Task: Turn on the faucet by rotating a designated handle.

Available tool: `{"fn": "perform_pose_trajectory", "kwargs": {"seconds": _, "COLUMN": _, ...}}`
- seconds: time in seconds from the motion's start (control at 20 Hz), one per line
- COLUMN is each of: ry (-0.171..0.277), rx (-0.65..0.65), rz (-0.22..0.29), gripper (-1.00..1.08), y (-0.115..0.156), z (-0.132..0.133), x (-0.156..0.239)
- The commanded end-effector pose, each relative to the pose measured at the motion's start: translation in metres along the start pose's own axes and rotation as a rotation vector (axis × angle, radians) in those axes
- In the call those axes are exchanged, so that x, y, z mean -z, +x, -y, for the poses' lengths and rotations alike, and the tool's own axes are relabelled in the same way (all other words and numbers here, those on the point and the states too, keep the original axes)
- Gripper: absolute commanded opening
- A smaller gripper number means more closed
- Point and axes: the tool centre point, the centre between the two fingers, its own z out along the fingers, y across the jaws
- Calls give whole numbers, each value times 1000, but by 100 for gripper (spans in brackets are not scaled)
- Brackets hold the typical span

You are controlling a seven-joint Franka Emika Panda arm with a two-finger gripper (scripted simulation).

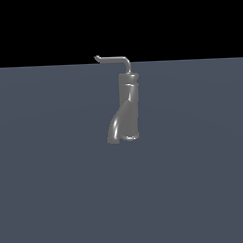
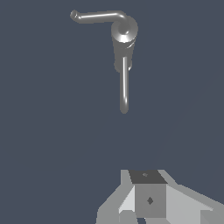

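The grey glossy faucet (image 1: pixel 125 111) stands upright on the floor, its wider curved spout end at the base. It also shows from above in the wrist view (image 2: pixel 124 33). The thin L-shaped handle (image 1: pixel 115 59) rises from the faucet's top and reaches toward the exterior view's left, ending in a small upturned tip. It shows in the wrist view (image 2: pixel 98 17) too. The curved spout runs from the faucet body toward my gripper. My gripper (image 2: pixel 148 183) is well apart from the faucet, touches nothing, and shows no gap between its fingers. It is out of the exterior view.
A flat dark grey-blue floor (image 1: pixel 56 186) surrounds the faucet, with a black background above it. Nothing else shows.
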Motion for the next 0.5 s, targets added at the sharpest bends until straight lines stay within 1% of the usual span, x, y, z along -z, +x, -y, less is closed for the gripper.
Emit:
{"fn": "perform_pose_trajectory", "kwargs": {"seconds": 0.0, "ry": 14, "rx": -67, "rz": 8, "gripper": -100, "y": 14, "z": 4, "x": -2}}
{"fn": "perform_pose_trajectory", "kwargs": {"seconds": 0.45, "ry": 47, "rx": -316, "rz": 36, "gripper": -100, "y": 66, "z": 19, "x": -14}}
